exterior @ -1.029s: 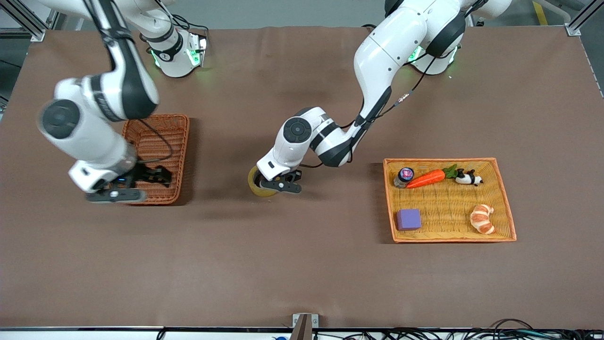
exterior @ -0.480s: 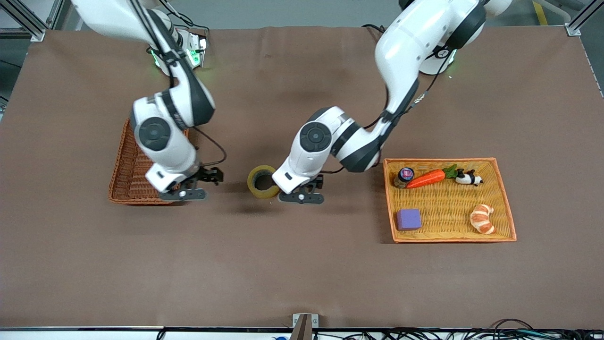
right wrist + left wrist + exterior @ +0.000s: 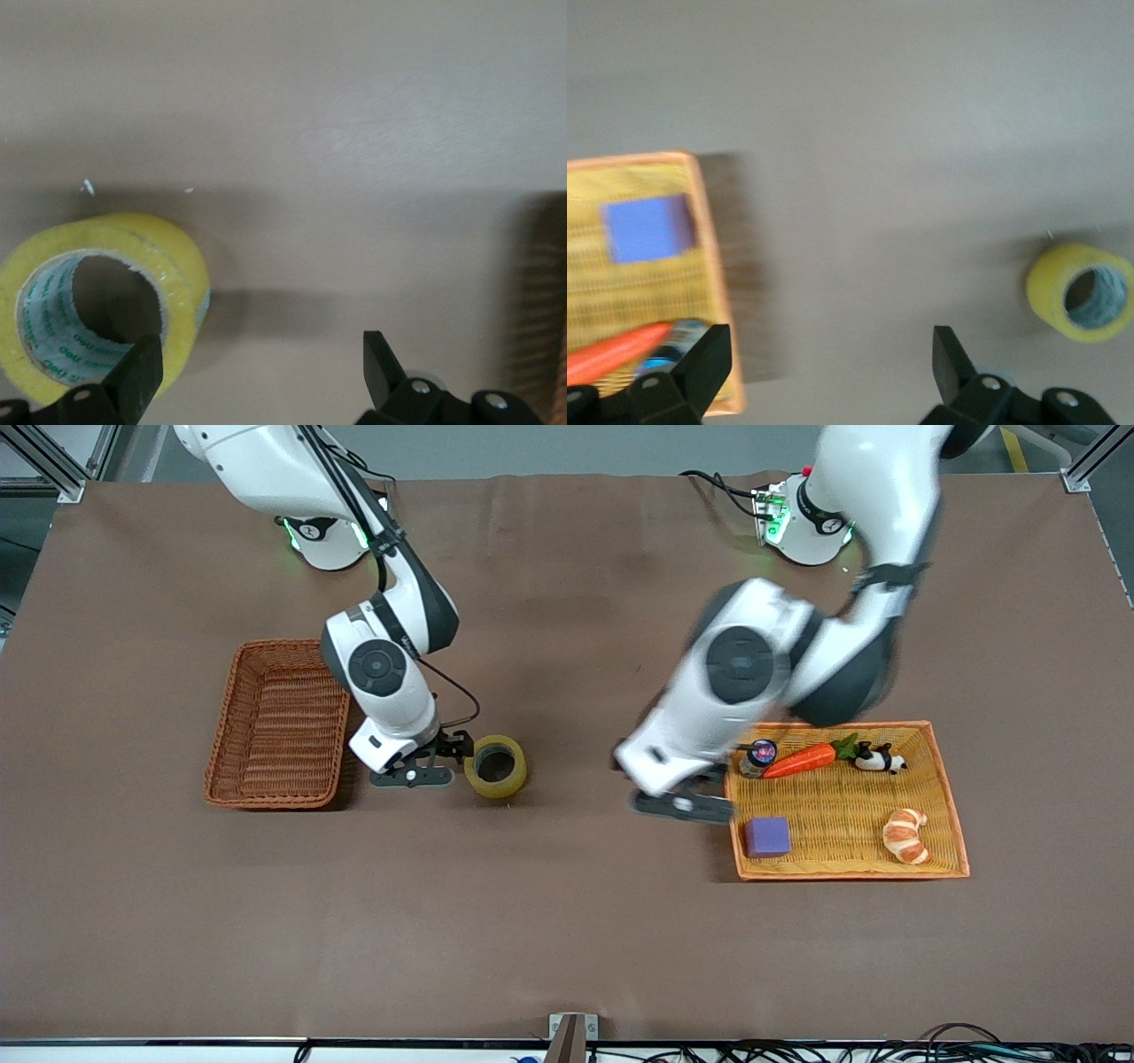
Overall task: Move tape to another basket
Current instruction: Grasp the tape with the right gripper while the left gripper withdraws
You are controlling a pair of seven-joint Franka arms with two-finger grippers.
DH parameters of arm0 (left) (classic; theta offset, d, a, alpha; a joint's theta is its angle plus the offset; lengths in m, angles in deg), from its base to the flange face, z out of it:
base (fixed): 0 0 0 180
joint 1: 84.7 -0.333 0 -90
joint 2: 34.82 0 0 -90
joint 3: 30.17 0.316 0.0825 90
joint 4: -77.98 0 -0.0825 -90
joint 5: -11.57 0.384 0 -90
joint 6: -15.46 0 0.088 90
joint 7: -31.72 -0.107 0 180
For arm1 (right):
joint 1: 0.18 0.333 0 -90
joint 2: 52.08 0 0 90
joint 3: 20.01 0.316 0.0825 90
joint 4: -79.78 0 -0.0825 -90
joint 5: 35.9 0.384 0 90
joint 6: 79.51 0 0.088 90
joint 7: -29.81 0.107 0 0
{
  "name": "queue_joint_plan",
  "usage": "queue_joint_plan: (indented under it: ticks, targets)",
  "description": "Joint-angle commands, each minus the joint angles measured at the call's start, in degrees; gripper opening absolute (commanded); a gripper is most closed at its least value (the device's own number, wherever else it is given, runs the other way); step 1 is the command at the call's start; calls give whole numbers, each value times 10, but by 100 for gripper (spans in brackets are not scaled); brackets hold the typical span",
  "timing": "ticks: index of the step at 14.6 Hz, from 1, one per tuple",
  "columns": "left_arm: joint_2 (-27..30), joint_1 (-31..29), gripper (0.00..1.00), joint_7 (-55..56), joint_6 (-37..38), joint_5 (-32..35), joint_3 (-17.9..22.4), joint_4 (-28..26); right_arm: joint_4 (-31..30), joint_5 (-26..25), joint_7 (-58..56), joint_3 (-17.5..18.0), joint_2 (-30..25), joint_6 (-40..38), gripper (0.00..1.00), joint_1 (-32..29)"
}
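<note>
The left gripper is held high over bare table beside the orange-yellow woven tray, jaws spread wide and empty. The right gripper is lowered between the reddish-brown wicker basket and the tape, jaws apart, nothing gripped. The yellowish, grey-cored ring lies flat on the table.

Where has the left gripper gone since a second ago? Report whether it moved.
Yes. The left gripper, open, left the tape and swung toward the orange-yellow tray, now at its edge beside the purple block.
</note>
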Motion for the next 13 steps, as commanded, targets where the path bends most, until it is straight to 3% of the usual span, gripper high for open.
queue_joint_plan:
  ticks: [1,8,11,13]
  targets:
    - [57,-46,100,-5,28,-7,-4,-33,-3,8,34,-4,19,23,100,20]
    - [134,-147,100,-29,106,-6,-5,-46,12,57,71,-4,56,35,99,42]
    - [197,-175,100,-81,108,-7,-6,-107,14,72,96,-4,76,46,90,56]
    - [232,-194,100,-116,107,-9,-6,-141,22,71,100,-4,85,55,73,46]
